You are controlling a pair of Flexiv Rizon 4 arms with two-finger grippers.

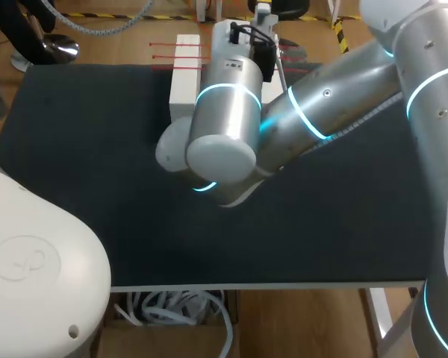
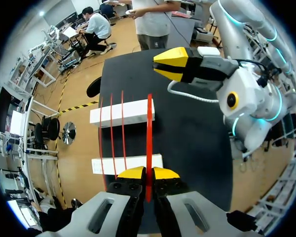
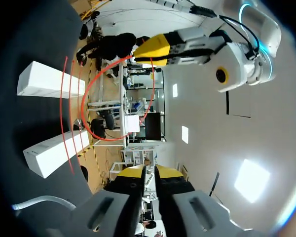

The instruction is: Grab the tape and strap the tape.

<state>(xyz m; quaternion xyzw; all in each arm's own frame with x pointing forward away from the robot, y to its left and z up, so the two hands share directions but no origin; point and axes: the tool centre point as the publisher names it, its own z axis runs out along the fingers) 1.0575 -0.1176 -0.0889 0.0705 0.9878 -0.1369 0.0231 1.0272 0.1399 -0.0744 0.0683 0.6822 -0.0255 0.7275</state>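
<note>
Left claw [image 2: 148, 174] was pinching the red tape [image 2: 149, 133] right between its tips, the strand running straight ahead of it over two white blocks [image 2: 122, 112] on the black table [image 2: 197, 143]. Three more strands lay across the blocks just beside it. Right claw [image 2: 159, 64] hung further ahead, past the far block, with its tips slightly apart

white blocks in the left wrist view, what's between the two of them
Left wrist view: black table between the far block and near block, crossed by thin red strands and the thick tape that runs into the left gripper.
</note>
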